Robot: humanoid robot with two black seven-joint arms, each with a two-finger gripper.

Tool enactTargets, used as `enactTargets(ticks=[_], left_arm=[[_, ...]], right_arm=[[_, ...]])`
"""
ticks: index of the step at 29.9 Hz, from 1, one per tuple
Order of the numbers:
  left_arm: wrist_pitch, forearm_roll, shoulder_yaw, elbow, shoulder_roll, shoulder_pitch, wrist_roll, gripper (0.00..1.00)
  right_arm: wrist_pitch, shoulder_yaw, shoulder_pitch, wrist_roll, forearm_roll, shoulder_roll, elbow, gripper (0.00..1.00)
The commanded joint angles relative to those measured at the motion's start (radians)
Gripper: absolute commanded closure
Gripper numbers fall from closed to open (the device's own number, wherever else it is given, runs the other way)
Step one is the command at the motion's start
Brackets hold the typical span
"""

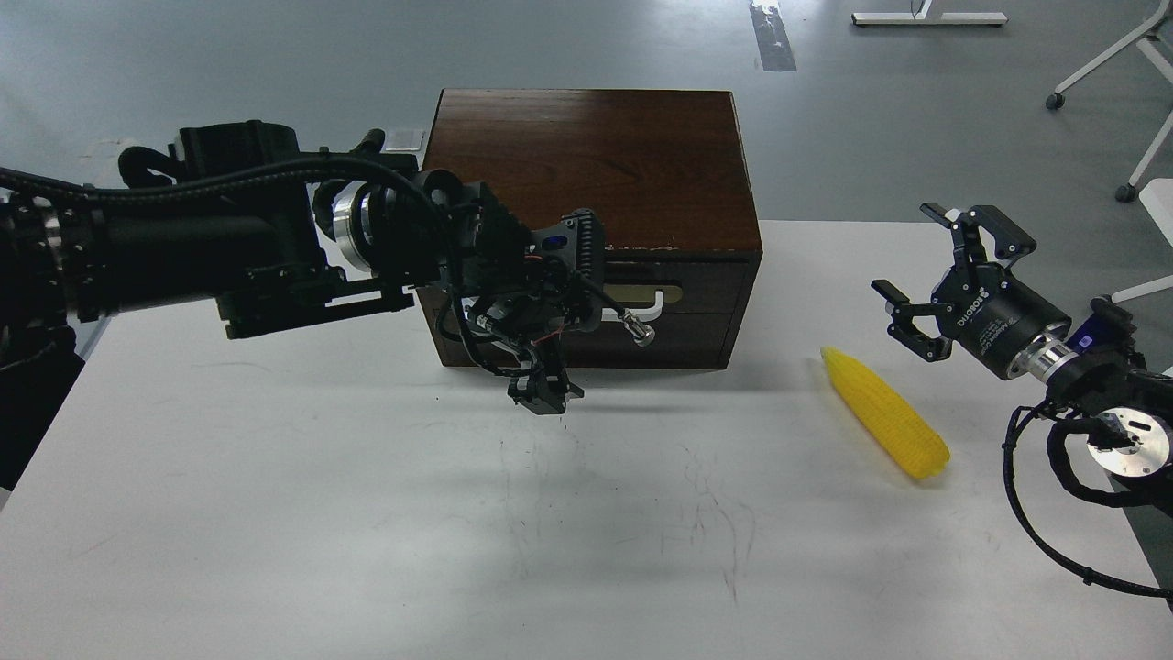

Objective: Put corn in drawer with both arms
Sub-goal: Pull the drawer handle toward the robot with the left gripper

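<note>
The corn lies on the white table at the right, its tapered end pointing toward the drawer box. The drawer is the front of a dark-brown wooden box, with a white bar handle on a brass plate; it looks closed. My left gripper hangs in front of the left part of the drawer front, beside the handle, with its fingers spread above and below and nothing between them. My right gripper is open and empty, just above and right of the corn.
The box top stands at the table's back edge. The white table reaches to the front, with faint scratch marks. Chair and stand legs are on the grey floor behind. A cable loop hangs from my right arm.
</note>
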Motion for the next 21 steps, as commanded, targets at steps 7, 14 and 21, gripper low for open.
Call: enactTargets(ticks=[7,14,21], left_arm=[[0.0,0.0,0.03,-0.019,-0.001,0.0,0.0,0.02],[0.0,0.0,0.028,-0.113,0.008,-0.015,0.0,0.02],[0.0,-0.014,0.03,-0.243,0.046,-0.02,0.0,0.02]], right_arm=[[0.0,0.001,-0.01,0.0,0.0,0.002,0.0,0.0],[0.0,0.003,-0.01,0.0,0.0,0.002,-0.002,0.0],[0.0,0.003,-0.012,0.0,0.0,0.0,-0.002,0.0]])
